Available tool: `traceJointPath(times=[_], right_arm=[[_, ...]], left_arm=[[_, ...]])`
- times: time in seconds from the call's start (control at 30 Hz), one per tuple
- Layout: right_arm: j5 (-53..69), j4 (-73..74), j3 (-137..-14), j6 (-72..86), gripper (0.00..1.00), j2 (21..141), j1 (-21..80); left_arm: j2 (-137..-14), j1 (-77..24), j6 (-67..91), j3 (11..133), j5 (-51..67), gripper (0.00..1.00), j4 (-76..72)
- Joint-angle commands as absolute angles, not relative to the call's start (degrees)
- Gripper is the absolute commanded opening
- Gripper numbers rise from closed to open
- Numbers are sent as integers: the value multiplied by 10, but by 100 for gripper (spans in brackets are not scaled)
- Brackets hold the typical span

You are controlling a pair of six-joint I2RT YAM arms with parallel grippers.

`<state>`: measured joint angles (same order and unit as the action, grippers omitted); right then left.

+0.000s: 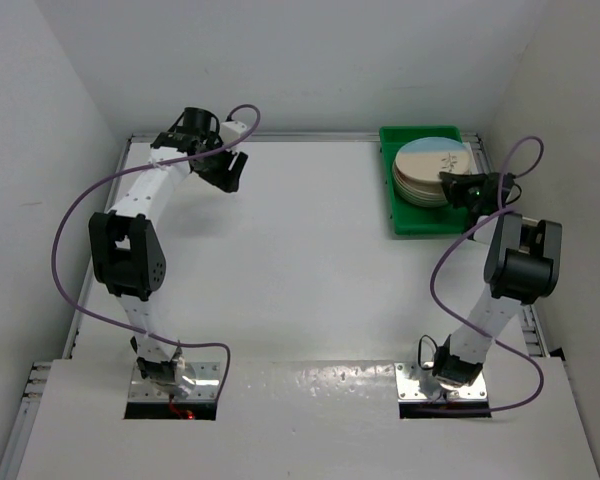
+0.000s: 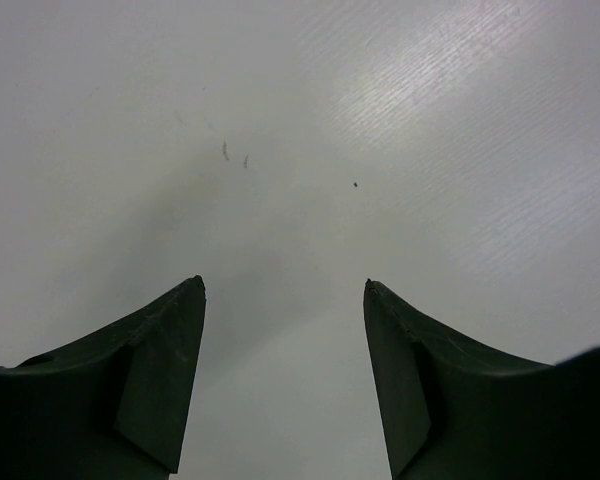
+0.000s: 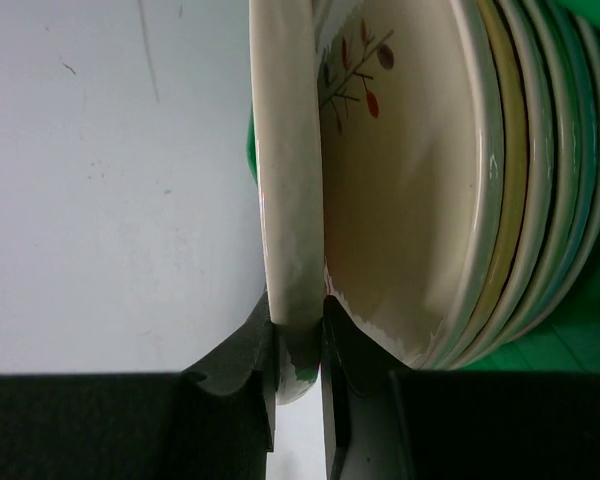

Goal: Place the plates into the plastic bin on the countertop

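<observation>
The right hand (image 3: 298, 305) was clenched on the rim of the top plate (image 3: 288, 180), with one finger over the lip and one under it, pinching the near edge. On that gripped side a gap showed between this plate and the stack of plates (image 3: 500, 200) beneath it, so it did not look fully seated. All of them lay inside the green bin (image 1: 405, 228) at the far right of the counter (image 1: 300, 270). The overhead view showed no plate anywhere else on the counter, so the job looked close to done: this one needed settling and letting go.

The left hand (image 2: 282, 300) was released, its fingers spread with nothing between them. It hung over bare counter at the far left, well apart from the bin.

The plates were probably glazed ceramic: stiff, fairly heavy for their size, slick, and quick to chip if knocked or dropped on one another. The rim was the only part a two-finger hand could span, but a pinch there gave a narrow hold, and the plate's weight hung out beyond it. It could therefore pivot or slide out of the pads. Lowering it level until it rested on the stack before opening the fingers seemed the safest course, and the lower finger would need drawing out sideways so it did not drag the plate off centre.
</observation>
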<state>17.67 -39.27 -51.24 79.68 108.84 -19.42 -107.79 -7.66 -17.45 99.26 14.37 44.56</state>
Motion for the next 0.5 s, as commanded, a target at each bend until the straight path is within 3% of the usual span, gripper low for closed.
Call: traceJointPath(times=[0.0,0.2,0.23,0.3,0.33,0.47], right_arm=[[173,-485,-527,786,0,1027,-200],[173,-400,-541,747,3,1037,-195],[175,-386,-547,733,15,1037,-193],[176,-316,-556,705,25,1031,-189],[171,-280,-562,683,36,1028,-187],[110,-143,-592,607,57,1006,-167]], left_arm=[[-1069,-70,-177,1005,163,67,441],[-1058,-70,-183,1005,163,67,441],[-1058,-70,-183,1005,163,67,441],[-1058,-70,-183,999,163,67,441],[-1058,-70,-183,999,163,67,441],[-1058,-70,-183,999,163,67,441]])
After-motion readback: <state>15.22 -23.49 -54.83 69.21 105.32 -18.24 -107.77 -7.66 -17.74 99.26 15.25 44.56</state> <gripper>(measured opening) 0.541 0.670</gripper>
